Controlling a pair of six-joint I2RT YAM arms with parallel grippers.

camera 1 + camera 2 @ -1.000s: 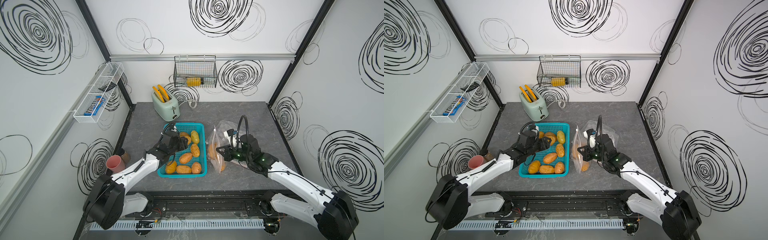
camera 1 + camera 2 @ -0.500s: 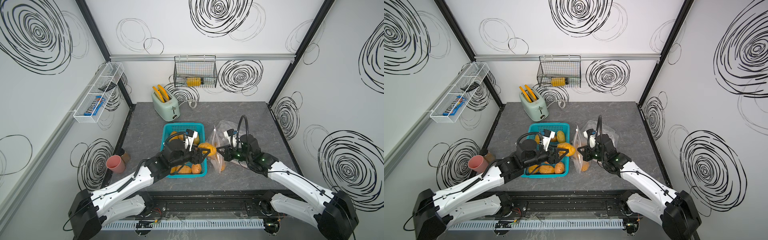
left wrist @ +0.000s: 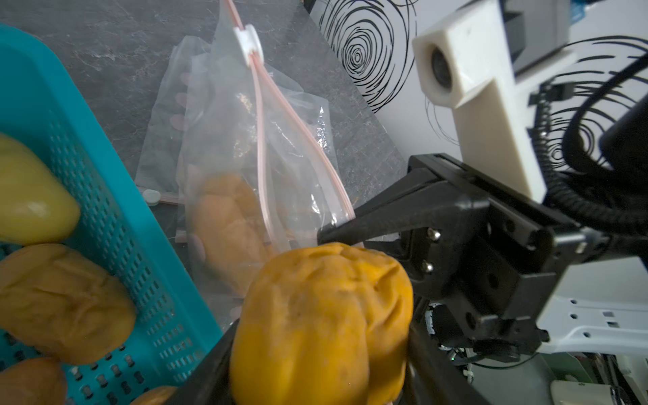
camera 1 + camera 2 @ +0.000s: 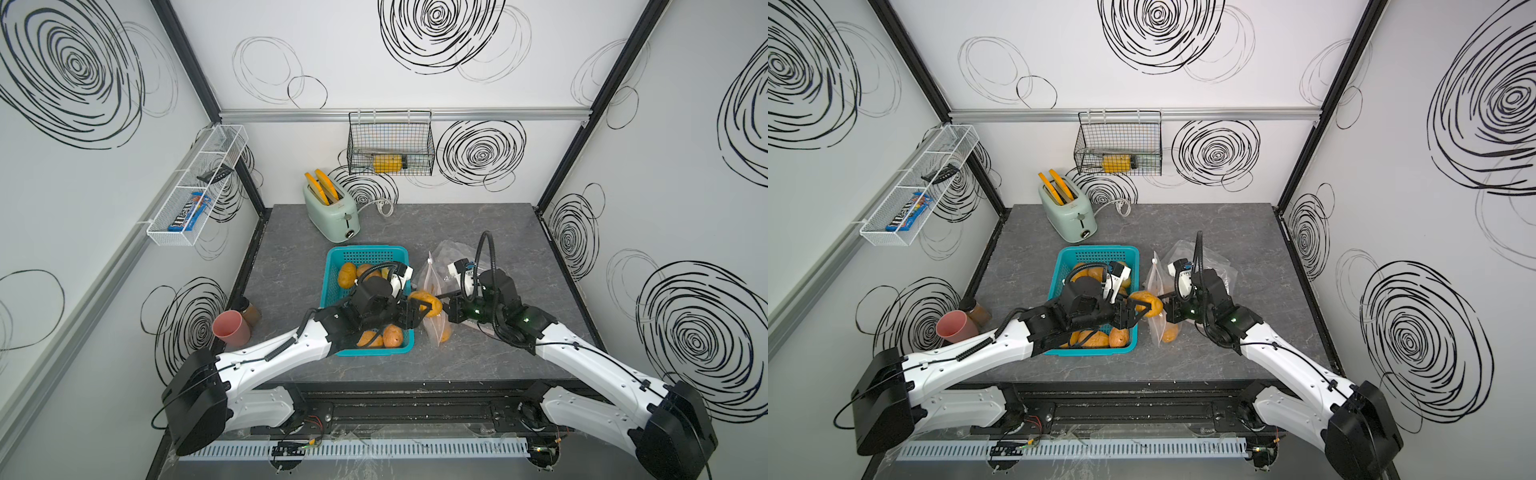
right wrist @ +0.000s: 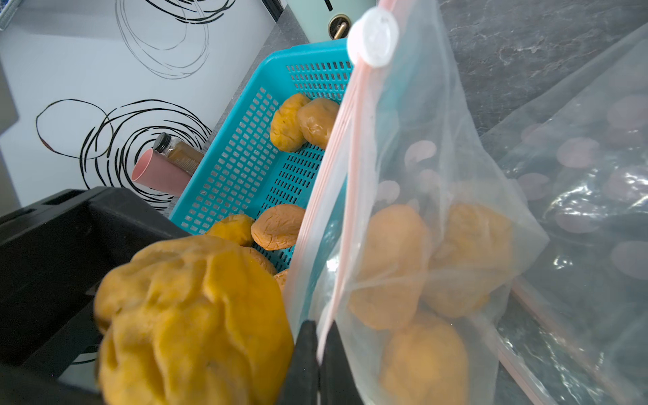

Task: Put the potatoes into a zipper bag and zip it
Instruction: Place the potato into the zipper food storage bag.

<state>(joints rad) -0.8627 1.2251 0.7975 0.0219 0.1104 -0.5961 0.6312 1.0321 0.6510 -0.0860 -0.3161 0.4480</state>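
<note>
Prob. lab mock kitchen: toaster (image 4: 332,212), swirl-print walls (image 4: 685,166).

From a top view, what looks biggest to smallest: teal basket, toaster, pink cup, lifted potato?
1. teal basket
2. toaster
3. pink cup and lifted potato: nearly alike, and the potato is nearer the camera, so unranked.

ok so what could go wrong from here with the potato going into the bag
The zipper bag mouth is a narrow slit, held on one rim only by the right gripper; the potato in the left gripper may catch the rim and drop onto the table.
The potato sits right beside that pinch; a push could pull the rim loose.
</note>
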